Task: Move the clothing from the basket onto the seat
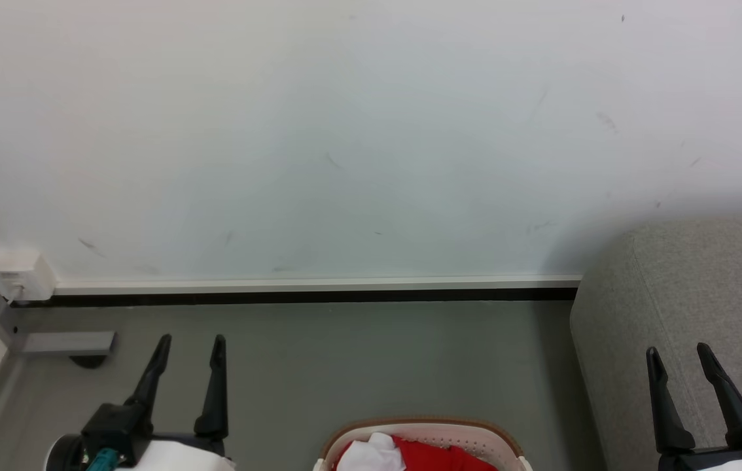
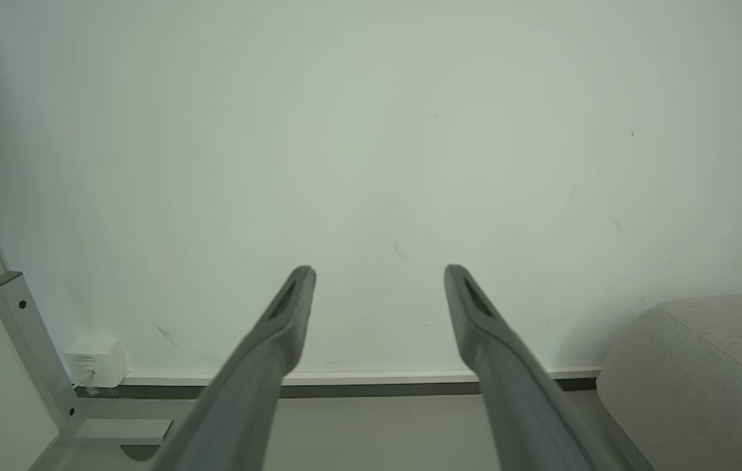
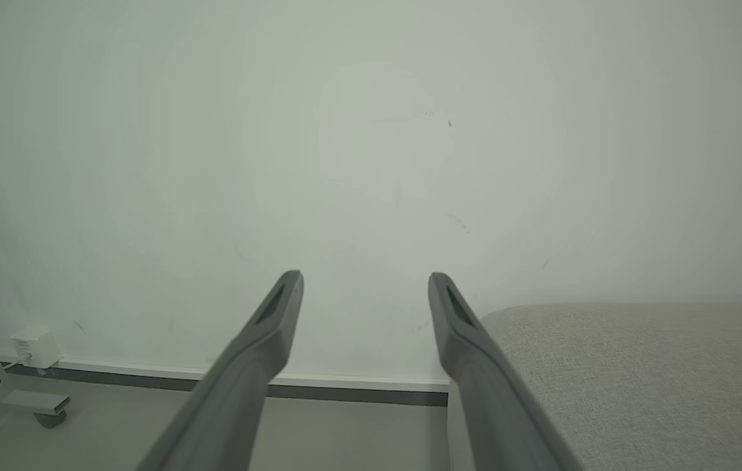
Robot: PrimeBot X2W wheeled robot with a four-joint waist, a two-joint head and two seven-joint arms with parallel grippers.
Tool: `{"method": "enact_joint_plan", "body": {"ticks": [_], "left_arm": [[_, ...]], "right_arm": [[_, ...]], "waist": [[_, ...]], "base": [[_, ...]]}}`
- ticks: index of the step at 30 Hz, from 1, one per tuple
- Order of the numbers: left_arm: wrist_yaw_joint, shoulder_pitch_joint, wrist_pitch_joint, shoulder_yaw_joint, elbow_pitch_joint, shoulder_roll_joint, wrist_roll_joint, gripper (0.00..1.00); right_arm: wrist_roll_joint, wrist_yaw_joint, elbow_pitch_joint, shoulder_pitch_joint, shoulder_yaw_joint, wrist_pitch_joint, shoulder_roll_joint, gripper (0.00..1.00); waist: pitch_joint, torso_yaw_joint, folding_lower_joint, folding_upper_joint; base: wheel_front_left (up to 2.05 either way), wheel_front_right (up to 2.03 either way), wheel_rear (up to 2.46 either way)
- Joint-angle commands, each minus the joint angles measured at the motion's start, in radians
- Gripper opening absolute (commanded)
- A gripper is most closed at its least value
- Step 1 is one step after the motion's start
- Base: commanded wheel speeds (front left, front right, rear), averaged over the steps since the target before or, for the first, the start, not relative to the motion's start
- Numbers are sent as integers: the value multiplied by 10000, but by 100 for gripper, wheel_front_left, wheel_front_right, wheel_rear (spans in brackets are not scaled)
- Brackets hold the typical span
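progress: barely started, the red clothing (image 1: 440,454) sits in the basket (image 1: 423,422) at the bottom of the head view, none on the visible bit of the sofa (image 1: 691,294)
to do: basically everything
left gripper (image 1: 191,341): left of the basket, fingers wide apart, empty, pointing at the wall (image 1: 371,131)
right gripper (image 1: 677,350): same deal, spread wide, holding nothing, over the sofa's near end

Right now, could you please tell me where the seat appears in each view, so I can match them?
Head view: the seat fills the lower right corner.
Left wrist view: the seat sits in the lower right corner.
Right wrist view: the seat spans the lower right.
Shared landmark: the white wall box, low at the left in all three.
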Motion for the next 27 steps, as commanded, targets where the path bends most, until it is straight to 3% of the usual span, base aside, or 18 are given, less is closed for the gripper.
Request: {"method": "enact_joint_plan", "body": {"ticks": [1,16,27], "left_arm": [[30,18,-10,11,14,26,-60,100],[49,-292,-8,-224,159,25,-814,100],[213,-1402,-8,-481,417,31,-1046,100]], "right_arm": [[61,-17,30,130,2,-25,3,100],[314,-17,-169,-272,131,-27,-239,100],[566,-17,-603,-1000,-108,-27,-442,100]], "waist": [[4,-17,0,-1],[582,-568,0,-1],[2256,-1548,0,-1]], "base": [[0,0,0],[0,0,0],[0,0,0]]}}
